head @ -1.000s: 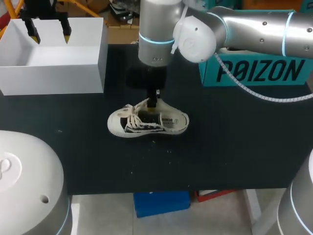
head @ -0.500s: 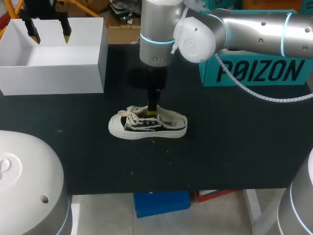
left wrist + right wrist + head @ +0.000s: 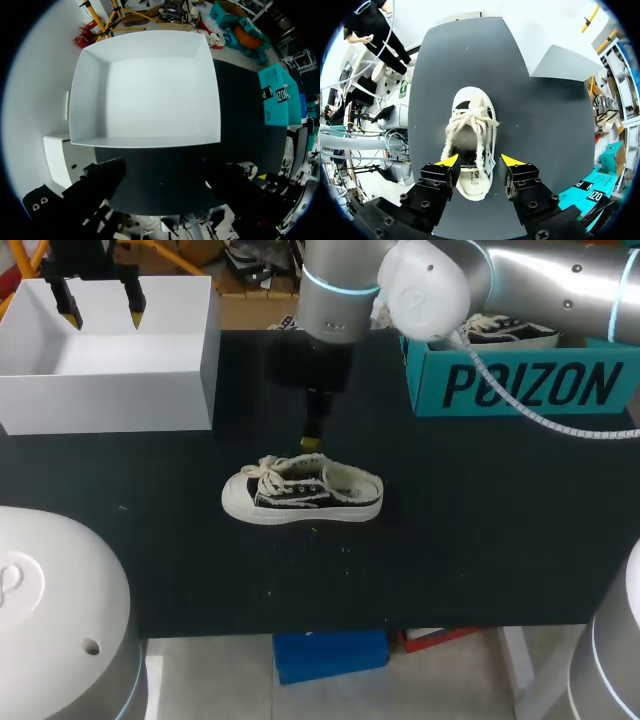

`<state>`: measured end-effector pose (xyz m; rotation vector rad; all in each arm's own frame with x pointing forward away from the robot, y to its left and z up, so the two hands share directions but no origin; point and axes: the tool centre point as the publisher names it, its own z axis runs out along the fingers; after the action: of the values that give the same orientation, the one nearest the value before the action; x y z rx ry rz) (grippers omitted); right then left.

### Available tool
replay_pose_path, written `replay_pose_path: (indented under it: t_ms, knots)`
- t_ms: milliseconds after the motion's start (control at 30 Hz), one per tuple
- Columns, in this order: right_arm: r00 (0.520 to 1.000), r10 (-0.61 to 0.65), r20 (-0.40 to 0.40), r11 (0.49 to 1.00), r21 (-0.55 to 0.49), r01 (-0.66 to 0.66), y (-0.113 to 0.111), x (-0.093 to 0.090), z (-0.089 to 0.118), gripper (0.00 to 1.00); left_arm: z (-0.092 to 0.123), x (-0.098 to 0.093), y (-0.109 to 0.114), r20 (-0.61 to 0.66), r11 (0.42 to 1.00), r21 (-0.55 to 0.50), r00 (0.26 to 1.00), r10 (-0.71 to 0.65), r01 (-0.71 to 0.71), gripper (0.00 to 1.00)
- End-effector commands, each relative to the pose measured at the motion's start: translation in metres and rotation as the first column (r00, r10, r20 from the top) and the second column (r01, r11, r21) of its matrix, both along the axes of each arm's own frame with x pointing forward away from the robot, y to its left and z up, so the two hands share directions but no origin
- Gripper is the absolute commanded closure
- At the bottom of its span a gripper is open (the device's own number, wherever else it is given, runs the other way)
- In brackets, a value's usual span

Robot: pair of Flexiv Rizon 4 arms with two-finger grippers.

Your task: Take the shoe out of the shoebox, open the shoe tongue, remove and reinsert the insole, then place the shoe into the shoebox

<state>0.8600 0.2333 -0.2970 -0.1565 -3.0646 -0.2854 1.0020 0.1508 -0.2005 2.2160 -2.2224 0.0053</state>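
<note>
Right wrist view shows my right tool part open above the shoe; head view adds the shoe upright on the tabletop, my left tool wide over the white box.

Right gripper, head view: mostly hidden under my own wrist, only one yellow tip shows. Left gripper: body cut off by upper edge; in left wrist view yellow tips out of sight, fingers only dark shapes. Teal shoebox: near corner behind my right arm, far end cut off. Second shoe inside: partly covered by same arm. Shoe: front of insole hidden under laces.
</note>
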Motion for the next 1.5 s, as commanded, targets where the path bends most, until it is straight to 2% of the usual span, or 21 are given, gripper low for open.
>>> replay_pose_path:
  t_ms: [33,67,100,133,267,433,667,733,1500]
  knots:
    - [0.997,-0.025,0.068,0.995,0.096,0.018,-0.013,-0.013,0.006,0.45,0.001,-0.001,-0.001,-0.002,1.000,0.003,1.000,0.002,-0.002,0.00]
    - [0.997,-0.024,0.075,0.994,0.107,0.016,-0.013,-0.013,0.007,0.33,0.001,-0.001,-0.001,-0.002,1.000,0.003,1.000,0.002,-0.002,0.00]
    - [0.995,-0.018,0.094,0.990,0.139,0.005,-0.013,-0.014,0.009,0.13,0.001,-0.001,-0.001,-0.002,1.000,0.003,1.000,0.002,-0.002,0.00]
    - [0.995,-0.017,0.102,0.987,0.161,0.000,-0.014,-0.015,0.011,0.00,0.001,-0.001,-0.001,-0.002,1.000,0.003,1.000,0.002,-0.002,0.00]
    - [0.991,-0.002,0.135,0.978,0.209,-0.027,-0.021,-0.016,0.018,0.00,0.001,-0.001,-0.001,-0.002,1.000,0.003,1.000,0.002,-0.002,0.00]
    - [0.981,0.087,0.174,0.949,0.284,-0.134,-0.039,-0.022,0.026,0.00,0.001,-0.001,-0.001,-0.002,1.000,0.003,1.000,0.002,-0.002,0.00]
    - [0.971,0.122,0.203,0.913,0.360,-0.190,-0.086,-0.030,0.033,0.00,0.001,-0.001,-0.001,-0.002,1.000,0.003,1.000,0.002,-0.002,0.00]
    - [0.970,0.158,0.184,0.920,0.330,-0.212,-0.102,-0.035,0.028,0.00,0.001,-0.001,-0.001,-0.002,1.000,0.003,1.000,0.002,-0.002,0.00]
    - [0.970,0.158,0.184,0.920,0.330,-0.212,-0.102,-0.035,0.028,0.00,0.001,-0.001,-0.001,-0.002,1.000,0.003,1.000,0.002,-0.002,0.00]
